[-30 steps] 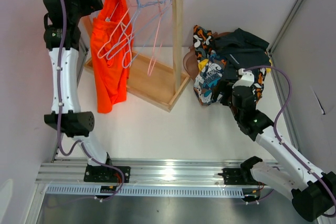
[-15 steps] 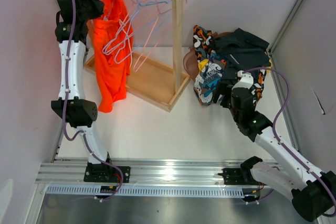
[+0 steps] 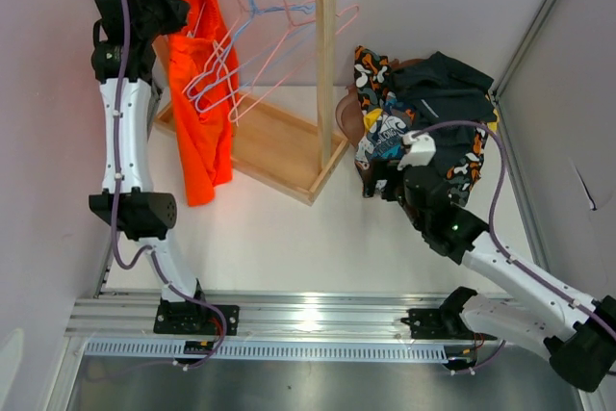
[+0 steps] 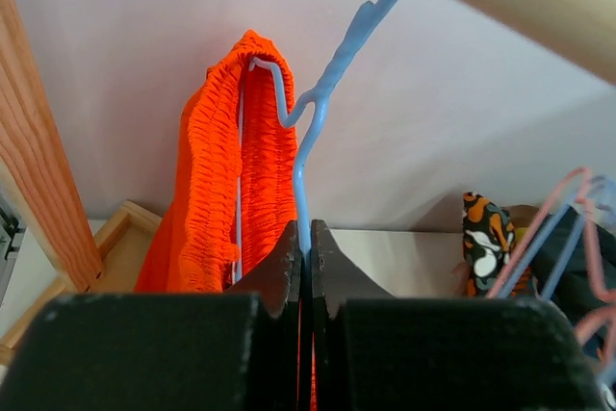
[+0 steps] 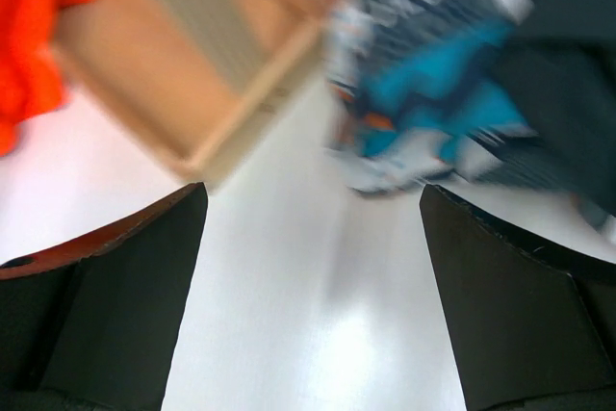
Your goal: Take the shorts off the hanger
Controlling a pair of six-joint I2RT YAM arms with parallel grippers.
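1. White table [image 3: 279, 238] between pale walls carries a wooden rack [image 3: 327, 74] at the back left, with pink and blue wire hangers on its rail.
2. Bright orange shorts [image 3: 202, 132] hang at the rail's left end, the gathered waistband hooked over a wire.
3. Left gripper [image 4: 304, 238] is raised beside them, jaws pinched tight on the blue hanger [image 4: 318, 113].
4. Right gripper [image 5: 313, 199] hovers low over the table, fingers spread wide, holding nothing.
5. Just beyond it lies a heap: black shorts [image 3: 448, 79] at the back, teal print shorts [image 3: 385, 137] in front, and camouflage shorts [image 3: 371, 74] at the back left.
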